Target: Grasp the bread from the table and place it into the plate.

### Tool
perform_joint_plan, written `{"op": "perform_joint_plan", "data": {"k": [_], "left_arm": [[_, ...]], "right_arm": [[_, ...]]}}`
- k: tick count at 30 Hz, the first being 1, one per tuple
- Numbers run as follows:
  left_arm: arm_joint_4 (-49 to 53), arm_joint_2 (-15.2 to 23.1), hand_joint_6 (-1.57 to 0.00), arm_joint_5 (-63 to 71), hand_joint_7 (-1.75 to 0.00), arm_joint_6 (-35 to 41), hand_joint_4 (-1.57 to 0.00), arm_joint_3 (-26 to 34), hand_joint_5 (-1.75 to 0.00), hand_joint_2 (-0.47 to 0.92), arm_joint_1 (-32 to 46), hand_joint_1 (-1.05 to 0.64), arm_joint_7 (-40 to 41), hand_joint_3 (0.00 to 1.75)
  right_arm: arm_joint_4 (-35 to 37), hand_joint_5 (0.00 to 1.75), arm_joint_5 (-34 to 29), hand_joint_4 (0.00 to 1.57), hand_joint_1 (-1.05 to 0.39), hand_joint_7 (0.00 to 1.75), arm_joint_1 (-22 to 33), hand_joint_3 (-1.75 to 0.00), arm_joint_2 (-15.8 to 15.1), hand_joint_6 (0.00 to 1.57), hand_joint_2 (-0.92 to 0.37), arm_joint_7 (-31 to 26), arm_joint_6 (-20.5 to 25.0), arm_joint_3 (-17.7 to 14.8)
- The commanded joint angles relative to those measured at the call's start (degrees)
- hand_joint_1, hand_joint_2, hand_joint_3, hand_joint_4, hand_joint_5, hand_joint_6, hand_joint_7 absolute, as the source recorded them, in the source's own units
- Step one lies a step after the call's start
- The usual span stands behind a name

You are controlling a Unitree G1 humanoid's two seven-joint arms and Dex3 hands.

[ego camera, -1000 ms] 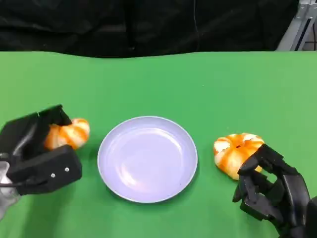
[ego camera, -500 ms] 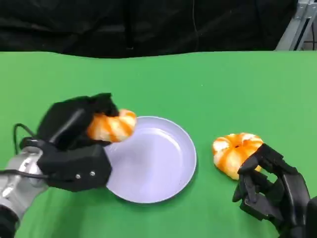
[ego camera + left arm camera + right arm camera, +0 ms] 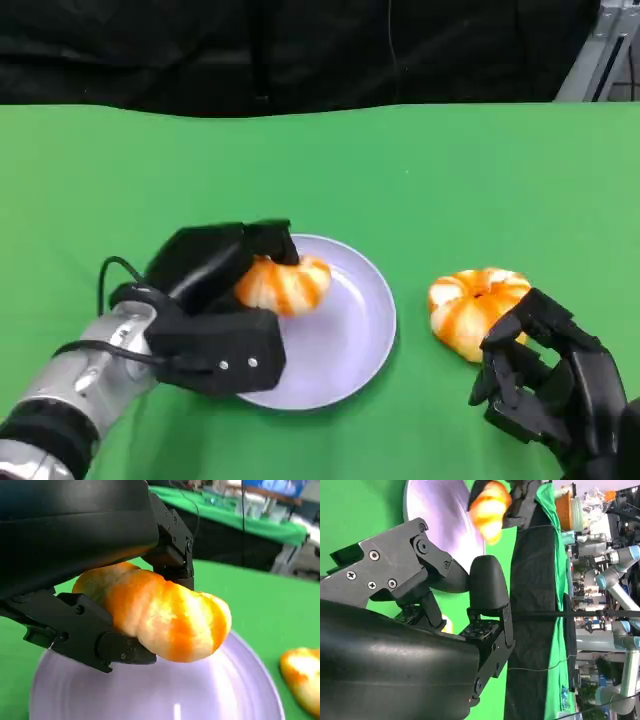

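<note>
Head view shows our left hand (image 3: 215,320) holding 1 striped orange bread roll (image 3: 283,284) over the left part of the lavender plate (image 3: 355,340). Its fingers are closed around the roll, and the roll looks to hang just above the plate rather than rest in it, though we cannot tell the gap for sure. In the left wrist view the roll (image 3: 160,615) sits clamped between the black fingers (image 3: 95,640) with the plate (image 3: 240,690) spread beneath it.

A second roll (image 3: 472,308) lies on the green table (image 3: 450,180), to the right of the plate and apart from its rim. Our right hand (image 3: 545,385) sits just beside that roll, on its near side; its fingers are curled but hold nothing that we can see, and we cannot tell whether they touch the bread.

We judge the step in hand to be the release. To do it well, we should bring the roll nearer the plate's middle, lower it until it rests on the surface, and only then spread the fingers. A drop from height, or a drop close to the left rim, could send a rounded roll off onto the cloth. We should lift the hand straight up afterwards, so the fingers do not drag the bread or tip the plate
</note>
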Motion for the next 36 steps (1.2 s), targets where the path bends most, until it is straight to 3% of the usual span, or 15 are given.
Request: {"op": "perform_joint_plan", "data": {"k": [1,4,6,7,8,9,11,14,16,22,28,32,33,36], "left_arm": [[3.8,-0.9,-0.65,1.3,-1.53,-0.1,-0.63,-1.3,-1.75,0.88,-1.6,-0.02,1.8,0.41],[5.2,-1.2,-0.74,1.5,-1.25,-0.1,-0.63,-2.1,-1.67,0.92,-2.0,-0.01,1.3,0.37],[5.4,-0.8,-0.88,2.5,-0.55,1.2,-0.69,-3.3,-1.08,0.92,-2.4,-0.15,-0.7,0.32],[5.2,-0.5,-0.93,3.2,-0.38,1.7,-0.71,-3.9,-0.95,0.92,-2.5,-0.19,-1.4,0.32],[4.8,-0.1,-0.89,3.8,-0.18,2.1,-0.7,-4.5,-0.53,0.92,-2.5,-0.31,-2.1,0.32],[4.5,0.2,-0.84,4.1,-0.09,2.3,-0.67,-4.9,-0.31,0.92,-2.5,-0.41,-2.8,0.33],[4.0,0.8,-0.63,4.3,-0.02,2.4,-0.43,-5.3,-0.07,0.92,-2.3,-0.69,-3.9,0.44],[3.8,1.4,-0.41,4.1,0.0,2.2,-0.12,-5.5,-0.01,0.92,-2.0,-0.94,-5.7,0.61],[3.0,2.1,-0.32,3.9,0.0,2.2,-0.03,-5.6,0.0,0.92,-1.9,-1.0,-7.8,0.67],[0.0,3.7,-0.12,3.1,0.0,2.4,0.0,-5.0,0.0,0.92,-1.0,-1.05,-11.5,0.76],[-4.7,4.6,-0.16,-0.7,-0.02,2.5,0.0,-1.6,0.0,0.92,1.9,-1.05,-12.1,0.71],[-10.2,4.7,-0.34,-5.3,-0.05,2.0,-0.16,2.3,-0.05,0.92,5.5,-0.92,-11.5,0.53],[-11.5,4.6,-0.48,-6.7,-0.06,1.6,-0.36,3.5,-0.09,0.92,6.5,-0.73,-11.3,0.43],[-15.4,4.2,-0.67,-12.9,-0.07,0.5,-0.62,7.6,-0.12,0.92,9.9,-0.49,-13.1,0.35]], "right_arm": [[0.3,1.75,-0.2,0.84,-0.16,1.61,-0.3,-1.13,-0.1,0.64,-0.59,-0.7,-0.8,-0.2],[0.2,1.75,-0.2,0.84,-0.16,1.61,-0.2,-1.13,-0.1,0.64,-0.59,-0.9,-0.6,-0.1],[0.1,1.75,0.1,0.84,-0.16,1.61,-0.2,-1.13,-0.1,0.64,-0.59,-0.6,-0.5,-0.1],[0.1,1.75,0.1,0.84,-0.16,1.61,-0.1,-1.13,-0.1,0.64,-0.59,-0.6,-0.7,0.0],[0.1,1.75,0.0,0.84,-0.16,1.61,-0.1,-1.14,0.0,0.63,-0.59,-0.7,-0.7,0.0],[0.2,1.75,-0.1,0.84,-0.16,1.6,-0.1,-1.14,0.0,0.63,-0.59,-0.8,-0.9,0.0],[-0.1,1.75,0.1,0.84,-0.16,1.6,-0.1,-1.13,0.0,0.63,-0.59,-0.8,-0.5,0.0],[-0.5,1.75,0.1,0.83,-0.15,1.6,-0.1,-1.13,-0.1,0.63,-0.59,-0.9,0.2,-0.1],[-0.1,1.75,0.3,0.83,-0.15,1.6,-0.3,-1.12,-0.2,0.64,-0.59,-0.8,-0.2,-0.3],[-0.1,1.75,0.0,0.84,-0.16,1.6,-0.2,-1.12,-0.1,0.64,-0.6,-1.0,-0.2,-0.2],[0.1,1.75,0.1,0.84,-0.16,1.6,-0.1,-1.12,-0.3,0.64,-0.6,-0.8,-0.5,-0.3],[0.1,1.75,0.1,0.84,-0.16,1.6,-0.1,-1.12,-0.3,0.64,-0.59,-0.8,-0.5,-0.3],[0.1,1.75,0.1,0.84,-0.16,1.6,-0.1,-1.12,-0.3,0.64,-0.59,-0.8,-0.5,-0.3],[-0.9,1.75,-0.2,0.84,-0.16,1.6,0.1,-1.12,-0.2,0.64,-0.59,-1.5,0.9,-0.2]]}}
